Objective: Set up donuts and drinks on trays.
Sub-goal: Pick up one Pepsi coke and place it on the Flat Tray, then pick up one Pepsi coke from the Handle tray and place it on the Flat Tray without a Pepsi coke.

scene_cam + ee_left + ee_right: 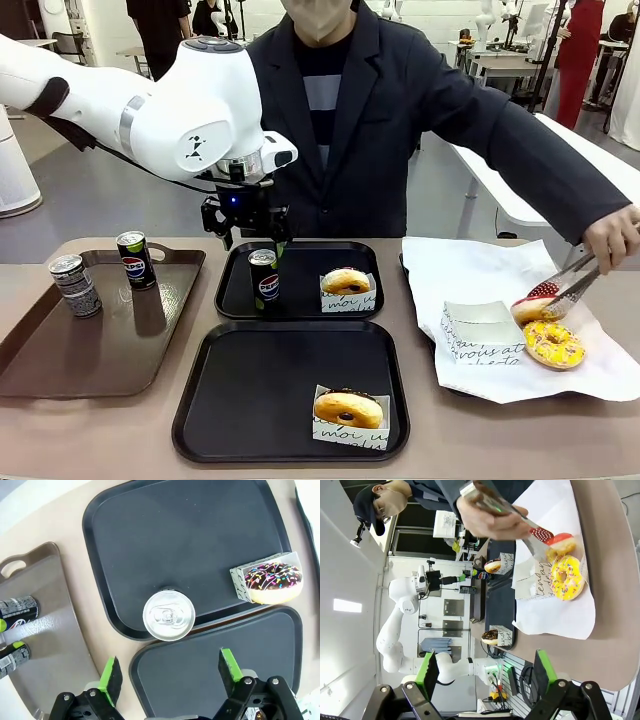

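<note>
A tan table (pixel 450 440) stands in a grey-floored room, with white tables and other people behind the person in a dark jacket across it. Two black trays lie mid-table. The far tray (pixel 300 262) carries a Pepsi can (pixel 264 280) upright at its left and the far donut (pixel 346 281), sleeved, at its right. The near tray (pixel 270 380) carries the near donut (pixel 347 408), also sleeved, at its near right corner. A brown tray (pixel 100 350) at left holds a grey can (pixel 76 285) and a second Pepsi (pixel 135 260). On the paper (pixel 470 275) at right lie an empty sleeve (pixel 482 330) and a yellow donut (pixel 553 344); the person's hand (pixel 612 238) grips a pink donut (pixel 532 310) in tongs (pixel 575 280). The left gripper (pixel 248 232) hangs just above the Pepsi can, jaws spread wide, holding nothing. Its wrist view looks straight down on the can's silver top, clear of both pads (pixel 111 672), and shows the far donut's chocolate, sprinkled top, which looks golden from the front. The right gripper (pixel 485 666), jaws wide and empty, is well apart from the paper; its view is rolled sideways.
</note>
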